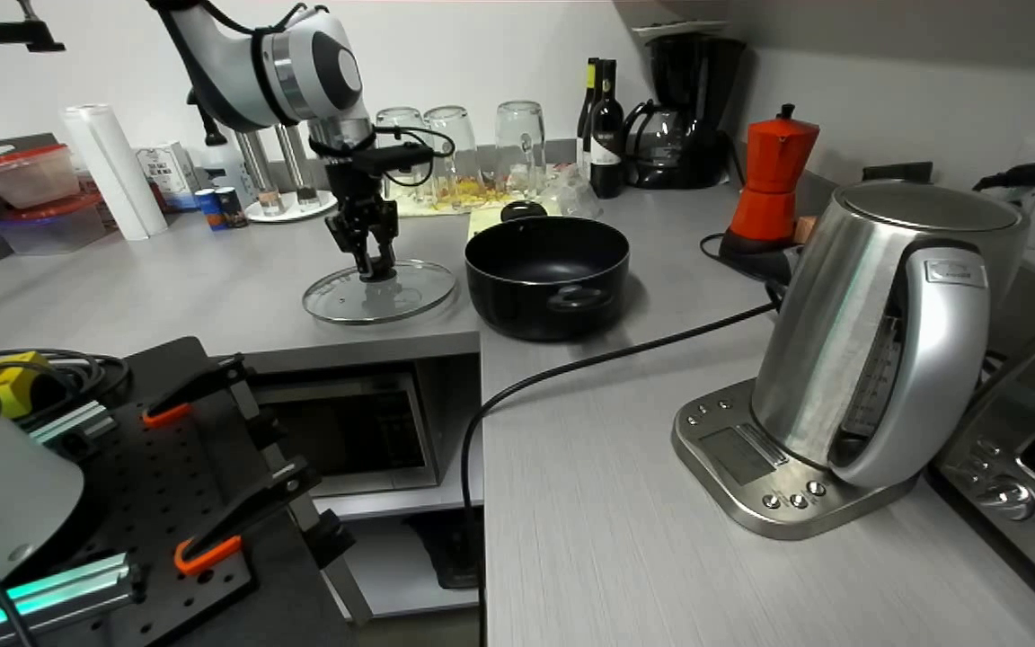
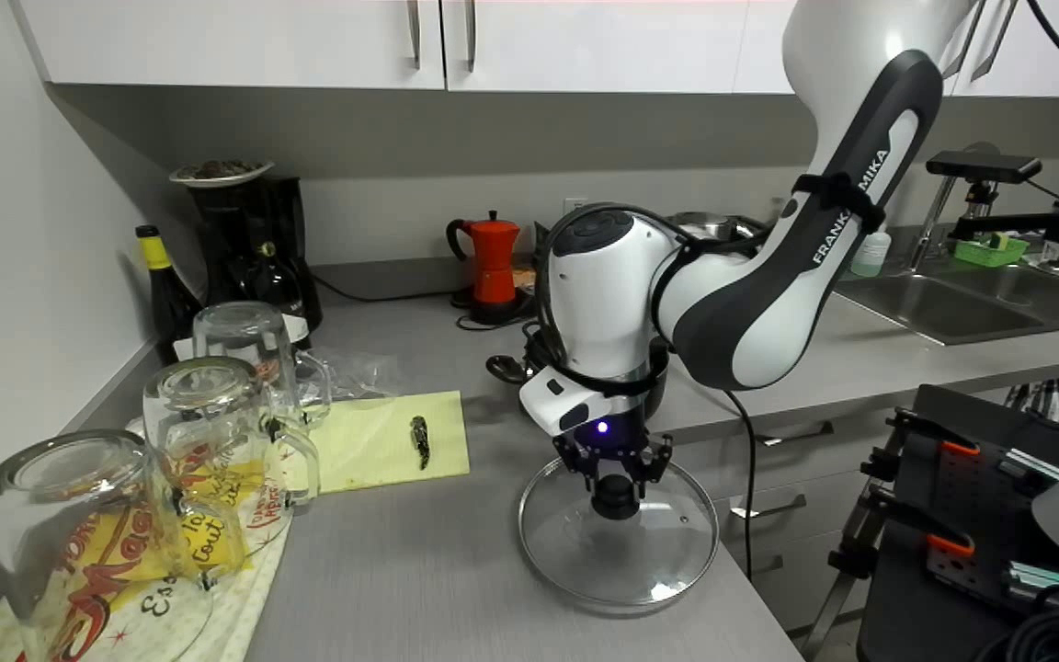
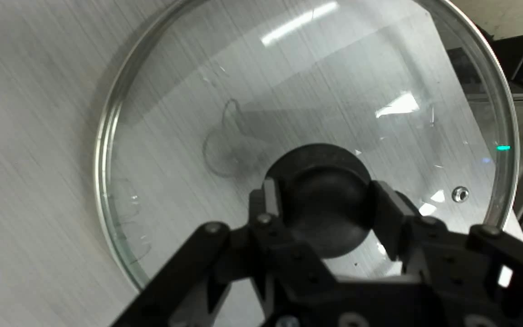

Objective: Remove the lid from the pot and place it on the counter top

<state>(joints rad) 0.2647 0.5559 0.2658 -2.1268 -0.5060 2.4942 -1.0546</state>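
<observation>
The glass lid (image 1: pixel 338 298) with its metal rim and black knob lies flat on or just above the grey counter top (image 1: pixel 589 503), close to the counter's front edge. It also shows in an exterior view (image 2: pixel 585 556) and in the wrist view (image 3: pixel 189 100). My gripper (image 1: pixel 376 256) points down over the lid's middle. In the wrist view the gripper (image 3: pixel 323 195) has a finger on each side of the black knob, both touching it. The black pot (image 1: pixel 540 304) stands uncovered beside the lid, its inside visible. In an exterior view the arm hides most of the pot.
A steel kettle (image 1: pixel 850 341) and a red moka pot (image 1: pixel 771 171) stand on the right counter. A black cable (image 1: pixel 607 355) crosses the counter by the pot. Glass mugs (image 2: pixel 217 441) stand upside down at the back. A yellow cloth (image 2: pixel 373 450) lies near them.
</observation>
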